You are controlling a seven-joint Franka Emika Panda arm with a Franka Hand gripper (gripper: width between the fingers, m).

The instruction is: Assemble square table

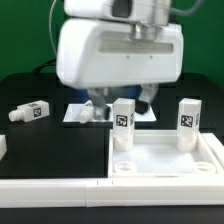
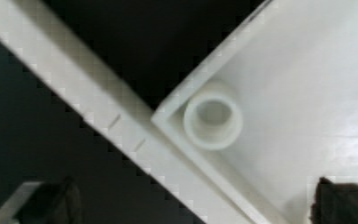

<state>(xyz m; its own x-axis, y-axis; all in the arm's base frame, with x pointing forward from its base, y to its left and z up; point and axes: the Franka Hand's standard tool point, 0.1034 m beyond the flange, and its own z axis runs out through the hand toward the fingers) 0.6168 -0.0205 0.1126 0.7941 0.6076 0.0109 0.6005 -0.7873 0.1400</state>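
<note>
The square table top (image 1: 165, 155) is a white slab with a raised rim at the exterior view's lower right. Two white tagged legs stand upright on it, one at its far left (image 1: 123, 125) and one at its far right (image 1: 189, 118). A third leg (image 1: 30, 111) lies loose on the black table at the left. My gripper (image 1: 121, 98) hangs open and empty just behind the slab's far edge. In the wrist view my gripper (image 2: 197, 205) is open, with dark fingertips (image 2: 43, 200) at both lower corners, above a slab corner with an empty round socket (image 2: 213, 115).
A long white border rail (image 1: 100, 186) runs along the slab's near side and shows beside the slab corner in the wrist view (image 2: 91, 92). The marker board (image 1: 82, 113) lies flat under the gripper. A white piece (image 1: 3, 147) sits at the left edge.
</note>
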